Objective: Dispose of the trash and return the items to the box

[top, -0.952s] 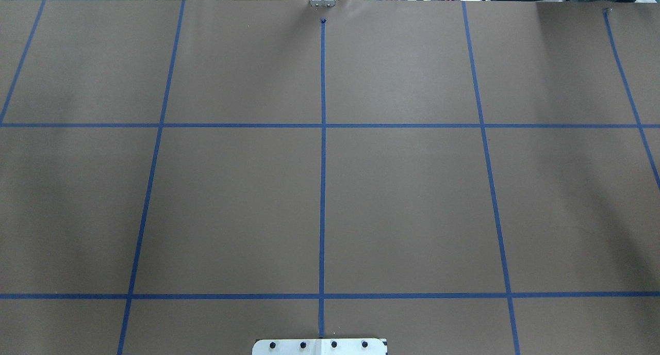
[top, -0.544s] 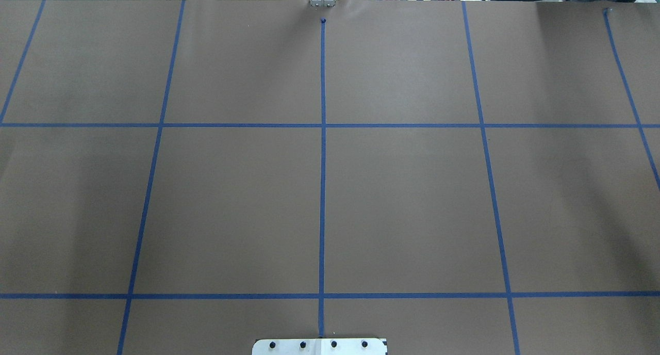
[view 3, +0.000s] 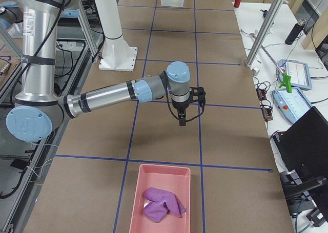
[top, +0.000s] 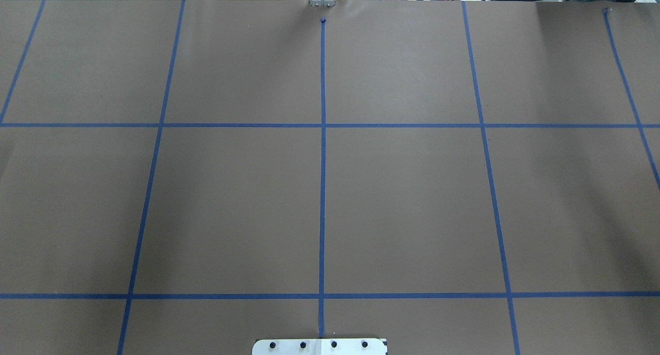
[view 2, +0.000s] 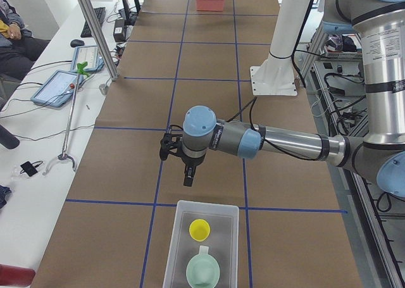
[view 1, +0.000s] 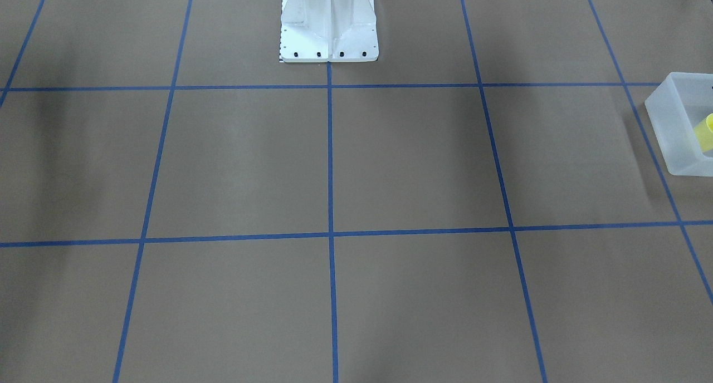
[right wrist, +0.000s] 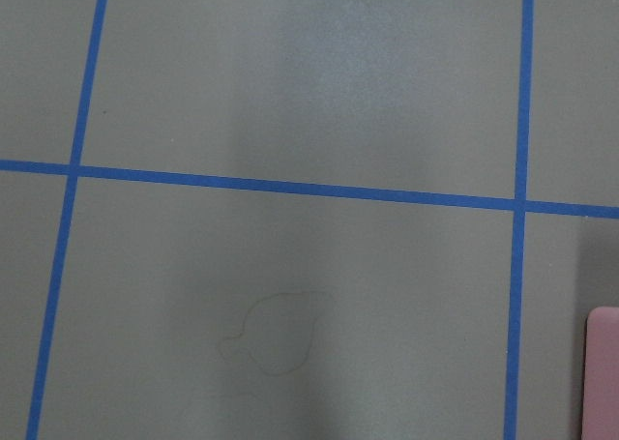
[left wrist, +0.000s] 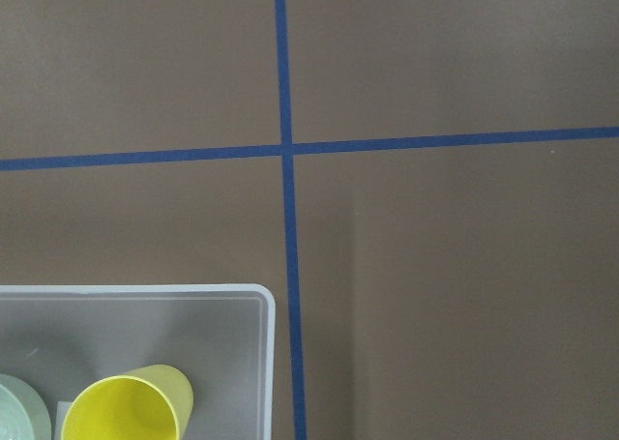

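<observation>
The box [view 2: 172, 250] is a translucent white bin at the table's left end. It holds the yellow cup [view 2: 199, 228] and a pale green item [view 2: 202, 270]. The box [view 1: 665, 121] and cup [view 1: 706, 132] also show at the right edge of the front view. The left wrist view shows the box corner [left wrist: 145, 329] and the cup [left wrist: 126, 411]. My left gripper [view 2: 188, 180] hangs just beyond the box's inner end, above the table. My right gripper [view 3: 181, 123] hangs over bare table. Both show only in side views, so I cannot tell whether they are open or shut.
A pink tray [view 3: 134, 202] with a crumpled purple cloth [view 3: 161, 205] sits at the table's right end; its corner [right wrist: 604, 372] shows in the right wrist view. The white robot base [view 1: 328, 21] stands mid-table. Brown paper with blue tape lines [top: 323, 138] covers the table. An operator sits at a side desk [view 2: 12, 35].
Nothing on the table moves in the overhead view; only faint shadows on its left side shift slightly.
</observation>
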Robot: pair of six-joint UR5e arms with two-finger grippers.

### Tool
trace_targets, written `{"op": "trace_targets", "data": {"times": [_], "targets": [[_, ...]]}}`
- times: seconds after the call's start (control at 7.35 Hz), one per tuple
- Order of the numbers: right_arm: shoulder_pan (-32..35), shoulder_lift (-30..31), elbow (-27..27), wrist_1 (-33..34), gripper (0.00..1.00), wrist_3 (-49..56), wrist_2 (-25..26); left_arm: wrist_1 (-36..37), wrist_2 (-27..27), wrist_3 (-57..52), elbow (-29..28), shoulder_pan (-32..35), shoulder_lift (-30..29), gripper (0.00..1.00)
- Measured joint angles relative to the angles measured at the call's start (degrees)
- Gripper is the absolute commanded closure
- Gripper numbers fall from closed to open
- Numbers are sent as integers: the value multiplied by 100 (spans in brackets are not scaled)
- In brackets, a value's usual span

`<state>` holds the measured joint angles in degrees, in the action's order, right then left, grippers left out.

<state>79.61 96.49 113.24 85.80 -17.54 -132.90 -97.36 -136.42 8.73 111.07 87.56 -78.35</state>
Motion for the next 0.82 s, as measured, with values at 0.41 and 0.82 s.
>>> {"op": "trace_targets", "data": {"times": [0.41,0.82], "targets": [[-13,132,-34,7,0,47,161,5,137,120,202,-132,-79,2],[-8,267,-67,2,0,58,140,-17,107,81,130,-135,-87,2]]}}
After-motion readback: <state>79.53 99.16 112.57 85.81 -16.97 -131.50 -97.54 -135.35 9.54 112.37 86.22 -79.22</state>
